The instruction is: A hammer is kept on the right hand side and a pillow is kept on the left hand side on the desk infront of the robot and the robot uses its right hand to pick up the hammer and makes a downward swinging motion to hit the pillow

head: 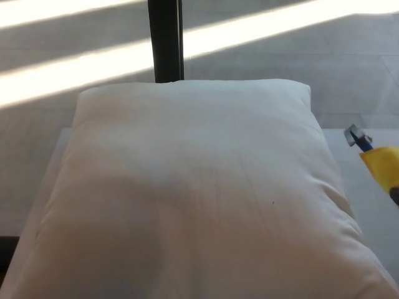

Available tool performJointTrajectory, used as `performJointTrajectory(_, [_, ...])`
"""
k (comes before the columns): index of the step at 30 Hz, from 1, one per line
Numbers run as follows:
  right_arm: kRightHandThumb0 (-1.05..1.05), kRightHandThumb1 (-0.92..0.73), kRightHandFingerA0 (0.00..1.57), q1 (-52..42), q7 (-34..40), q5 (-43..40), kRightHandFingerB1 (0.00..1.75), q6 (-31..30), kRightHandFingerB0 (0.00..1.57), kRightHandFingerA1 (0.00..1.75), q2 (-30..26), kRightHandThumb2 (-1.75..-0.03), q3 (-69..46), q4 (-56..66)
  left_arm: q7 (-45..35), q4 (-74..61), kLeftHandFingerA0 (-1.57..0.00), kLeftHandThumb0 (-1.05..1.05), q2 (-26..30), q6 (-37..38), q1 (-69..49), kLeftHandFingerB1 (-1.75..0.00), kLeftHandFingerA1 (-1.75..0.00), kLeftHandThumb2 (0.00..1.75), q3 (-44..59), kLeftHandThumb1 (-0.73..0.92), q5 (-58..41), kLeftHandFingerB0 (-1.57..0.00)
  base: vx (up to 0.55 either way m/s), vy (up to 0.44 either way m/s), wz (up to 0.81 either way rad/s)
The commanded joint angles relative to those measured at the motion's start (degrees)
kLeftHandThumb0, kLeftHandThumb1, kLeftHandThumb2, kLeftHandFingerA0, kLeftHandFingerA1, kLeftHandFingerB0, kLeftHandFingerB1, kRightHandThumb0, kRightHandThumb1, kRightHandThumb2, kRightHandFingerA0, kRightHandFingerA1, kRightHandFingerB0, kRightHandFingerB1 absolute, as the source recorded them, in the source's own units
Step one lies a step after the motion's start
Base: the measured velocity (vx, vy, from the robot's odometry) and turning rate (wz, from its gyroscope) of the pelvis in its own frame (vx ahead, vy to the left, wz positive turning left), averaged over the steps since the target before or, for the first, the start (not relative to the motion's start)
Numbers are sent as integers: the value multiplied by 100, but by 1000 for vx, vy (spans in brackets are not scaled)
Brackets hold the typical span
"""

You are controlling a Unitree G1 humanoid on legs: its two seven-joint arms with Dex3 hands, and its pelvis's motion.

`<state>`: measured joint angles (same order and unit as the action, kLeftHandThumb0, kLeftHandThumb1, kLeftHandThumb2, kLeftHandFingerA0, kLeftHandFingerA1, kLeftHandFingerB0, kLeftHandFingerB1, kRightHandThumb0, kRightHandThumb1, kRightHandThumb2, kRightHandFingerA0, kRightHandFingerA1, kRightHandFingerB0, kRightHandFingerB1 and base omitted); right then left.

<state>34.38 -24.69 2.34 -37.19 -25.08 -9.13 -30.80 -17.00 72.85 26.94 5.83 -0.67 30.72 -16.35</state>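
Pillow (193, 193) hogs the desk (374, 205) as a fat target – hammer (377, 159) pokes in at right, both hands out of view so can't tell their grip.

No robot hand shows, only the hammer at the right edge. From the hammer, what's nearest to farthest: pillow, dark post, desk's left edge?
1. pillow: centre, just left of the hammer.
2. dark post: top, behind the pillow.
3. desk's left edge: far left.
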Motion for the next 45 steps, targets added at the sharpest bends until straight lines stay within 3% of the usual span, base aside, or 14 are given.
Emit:
performJointTrajectory(1, [-34, -73, 99, 1135, -1738, -1816, 158, -2822, 77, 175, -153, -99, 122, 1552, -74, 32, -67, -67, 69, 148, 6, -46, -55, 63, 61, 76, -77, -51, 0, 0, 0])
performJointTrajectory(4, [-35, -73, 104, 1362, -1701, -1881, 169, -2825, 75, 175, -201, -103, -114, 1469, -363, 4, -61, -70, 99, -39, 109, -41, -53, 63, 128, 77, -198, -47, 0, 0, 0])
performJointTrajectory(5, [-39, -85, 101, 1501, -1682, -1993, 157, -2964, 78, 175, -204, -86, -310, 1345, -415, 1, -58, -68, 100, -32, 126, -41, -52, 64, 135, 78, -211, -46, 0, 0, 0])
performJointTrajectory(7, [-38, -85, 103, 1672, -1413, -1946, 160, -3168, 82, 175, -162, -84, -500, 1322, -505, -3, -59, -68, 108, -89, 159, -41, -53, 63, 177, 77, -269, -46, 0, 0, 0])
performJointTrajectory(9, [-30, -62, 106, 1926, -1593, -1977, 170, -2878, 80, 175, -357, -125, -529, 1270, -537, -81, -60, -67, 87, -39, 189, -44, -57, 64, 118, 78, -230, -47, 0, 0, 0])
performJointTrajectory(11, [-30, -62, 106, 2227, -1512, -2005, 169, -3021, 82, 175, -426, -126, -679, 1204, -498, -130, -60, -68, 74, 32, 188, -44, -57, 63, 47, 78, -160, -48, 0, 0, 0])
performJointTrajectory(18, [-30, -59, 103, 2731, -1646, -2091, 173, -2937, 73, 175, -462, -117, -769, 1188, -548, -80, -57, -66, 61, -25, 148, -43, -55, 64, 112, 79, -221, -43, 0, 0, 0])
performJointTrajectory(27, [-37, -59, 100, 3556, -2036, -2271, 157, -3157, 88, 175, 21, -104, -268, 751, -532, -83, -59, -67, 34, -49, 202, -43, -55, 64, 90, 78, -204, -44, 0, 0, 0])
performJointTrajectory(32, [-34, -60, 97, 3466, -1761, -2440, 149, -3707, 82, 175, 336, -97, -258, 1061, -531, -69, -58, -66, 35, -88, 261, -42, -54, 64, 88, 78, -193, -44, 0, 0, 0])
performJointTrajectory(36, [-33, -55, 99, 3196, -2006, -2514, 159, -3680, 86, 175, 375, -111, 162, 1343, -558, -61, -58, -67, 43, -42, 238, -42, -54, 64, 66, 79, -161, -44, 0, 0, 0])
performJointTrajectory(37, [-37, -67, 99, 2991, -2136, -2458, 175, -3572, 77, 175, 308, -96, 520, 1514, -539, -65, -59, -66, 38, -51, 237, -42, -54, 64, 71, 79, -165, -43, 0, 0, 0])
performJointTrajectory(38, [-36, -56, 98, 2839, -2137, -2373, 169, -3565, 81, 175, 221, -110, 813, 1648, -604, -47, -58, -68, 53, -30, 242, -42, -55, 64, 83, 78, -176, -43, 0, 0, 0])
performJointTrajectory(41, [-35, -69, 101, 2744, -2301, -2477, 175, -3682, 76, 175, 116, -108, 1028, 1553, -636, -45, -55, -67, 71, -2, 244, -42, -53, 63, 58, 80, -144, -42, 0, 0, 0])
performJointTrajectory(45, [-34, -58, 103, 2544, -2450, -2530, 175, -3714, 76, 175, 18, -116, 1274, 1372, -588, -80, -57, -67, 65, -24, 261, -42, -55, 64, 50, 80, -142, -43, 0, 0, 0])
